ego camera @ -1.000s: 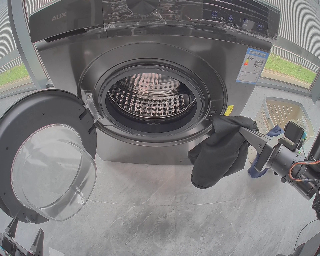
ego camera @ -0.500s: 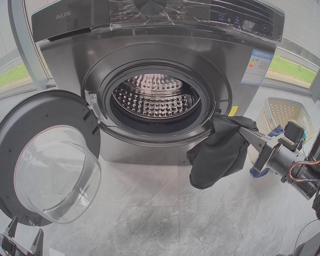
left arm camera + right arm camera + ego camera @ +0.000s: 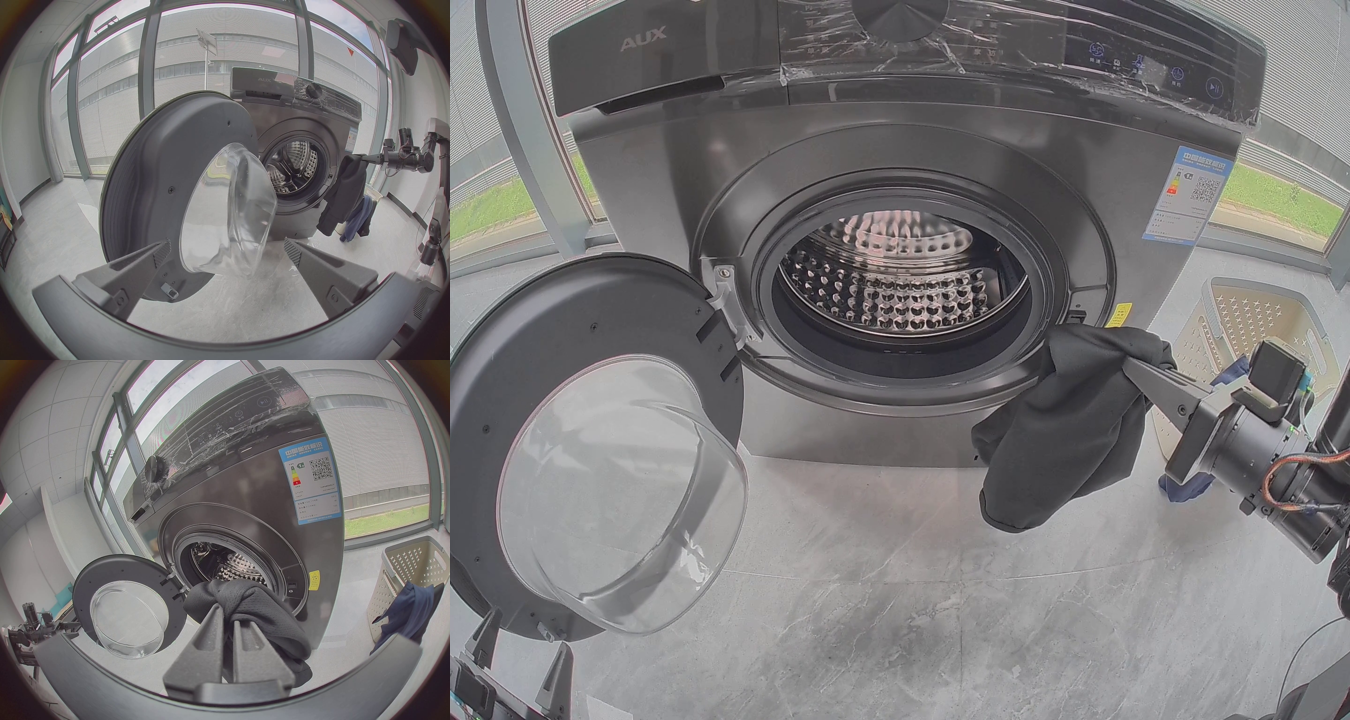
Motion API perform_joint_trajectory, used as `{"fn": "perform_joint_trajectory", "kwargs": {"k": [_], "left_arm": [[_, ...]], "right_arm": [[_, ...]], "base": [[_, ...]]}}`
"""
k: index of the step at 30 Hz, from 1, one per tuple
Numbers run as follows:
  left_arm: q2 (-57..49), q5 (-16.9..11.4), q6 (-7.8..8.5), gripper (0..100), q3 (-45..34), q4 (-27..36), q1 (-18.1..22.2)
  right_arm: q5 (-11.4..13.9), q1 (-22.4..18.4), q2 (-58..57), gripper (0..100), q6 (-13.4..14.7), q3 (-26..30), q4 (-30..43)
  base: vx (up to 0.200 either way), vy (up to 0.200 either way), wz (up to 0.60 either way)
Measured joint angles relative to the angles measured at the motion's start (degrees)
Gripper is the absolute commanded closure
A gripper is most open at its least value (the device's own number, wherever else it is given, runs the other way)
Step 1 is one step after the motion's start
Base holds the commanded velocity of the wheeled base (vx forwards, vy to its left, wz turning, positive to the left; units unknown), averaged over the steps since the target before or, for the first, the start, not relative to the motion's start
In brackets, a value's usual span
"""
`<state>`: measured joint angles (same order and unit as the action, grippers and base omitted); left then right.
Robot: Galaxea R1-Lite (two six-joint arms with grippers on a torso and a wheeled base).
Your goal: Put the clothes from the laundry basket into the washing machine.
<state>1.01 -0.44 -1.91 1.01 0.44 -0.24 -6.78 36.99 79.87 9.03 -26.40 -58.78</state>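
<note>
The dark garment (image 3: pixel 1064 422) is held pinched at a bunched upper fold by the right tool (image 3: pixel 1132 367), whose jaws are clenched on the cloth; it is hung just beside the lower right rim of the drum opening (image 3: pixel 900 281) of the washing machine (image 3: pixel 900 141), outside the drum and clear of the floor; whether the cloth is touching the machine's front cannot be told. The fabric is judged to be soft, limp and light, since it is draped in loose folds with most of its bulk hung below the grip; no stiffness can be counted on, so the trailing part is likely to be dragged over the rim or caught there unless it is lifted above the opening's lower edge before being pushed in. A hold nearer the garment's middle would probably shorten the hanging tail. The left tool (image 3: pixel 225 246) is seen released, jaws spread and grasping nothing, low down beside the swung-open door (image 3: pixel 591 328). A blue garment (image 3: pixel 410 615) is draped over the rim of the laundry basket (image 3: pixel 1266 309); it is judged equally floppy and best taken at a gathered fold.
</note>
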Motion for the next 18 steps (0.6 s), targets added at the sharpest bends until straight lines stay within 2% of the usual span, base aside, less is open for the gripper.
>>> {"fn": "perform_joint_trajectory", "kwargs": {"k": [3,18], "left_arm": [[0.00,0.00,0.00,0,0.00,0.00,-0.02],[0.00,0.00,0.00,0,0.00,-0.01,0.02]], "right_arm": [[0.00,0.00,0.00,100,0.00,0.04,0.02],[-0.02,-0.05,0.00,100,0.00,0.28,-0.01]], "base": [[0.000,-0.200,0.00],[0.000,0.000,0.00]]}}
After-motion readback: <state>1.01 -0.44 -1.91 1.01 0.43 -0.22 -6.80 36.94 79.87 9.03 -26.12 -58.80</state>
